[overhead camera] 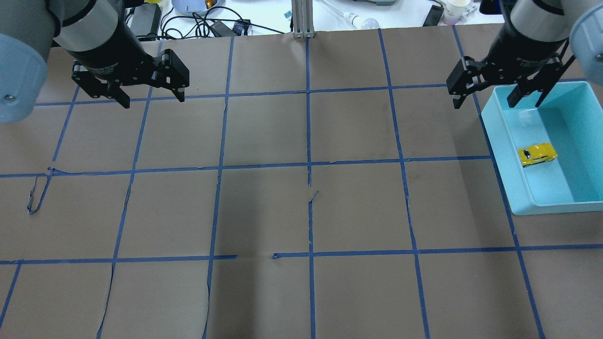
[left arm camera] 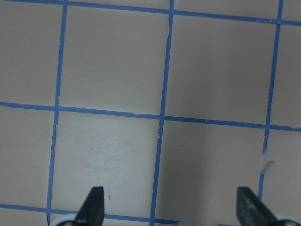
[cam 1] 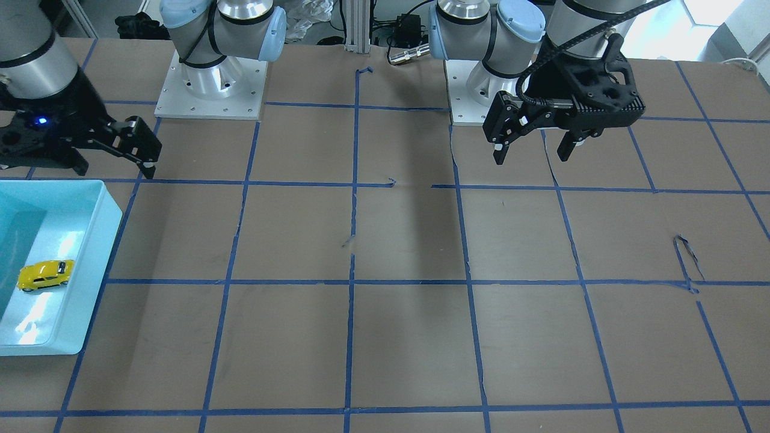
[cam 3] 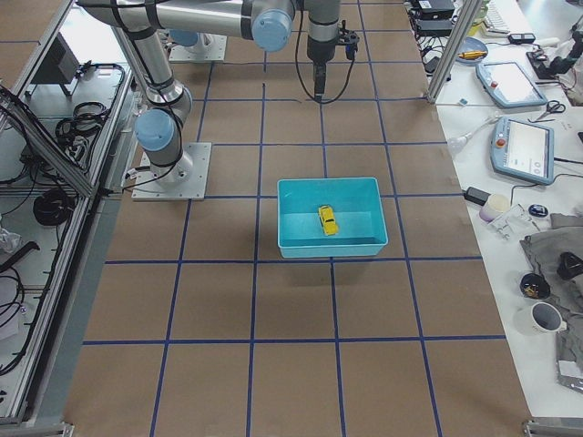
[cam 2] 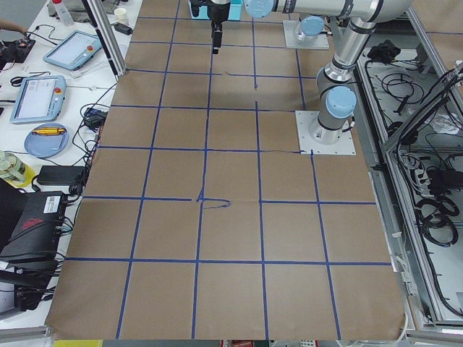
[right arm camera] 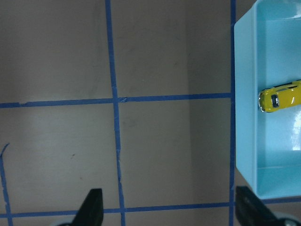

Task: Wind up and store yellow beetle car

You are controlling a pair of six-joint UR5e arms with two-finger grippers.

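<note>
The yellow beetle car (overhead camera: 537, 154) lies on its wheels on the floor of a light blue bin (overhead camera: 505, 155) at the table's right side. It also shows in the front view (cam 1: 45, 274), the right side view (cam 3: 327, 219) and the right wrist view (right arm camera: 280, 97). My right gripper (overhead camera: 484, 105) is open and empty, above bare table just left of the bin and apart from the car. My left gripper (overhead camera: 153, 101) is open and empty over bare table at the far left, with nothing between its fingertips (left arm camera: 94, 200).
The table is covered in brown paper with a blue tape grid (overhead camera: 308, 165). The paper has small tears (overhead camera: 37, 197). An aluminium post (overhead camera: 303, 19) stands at the far edge's middle. Cables and cups lie beyond that edge.
</note>
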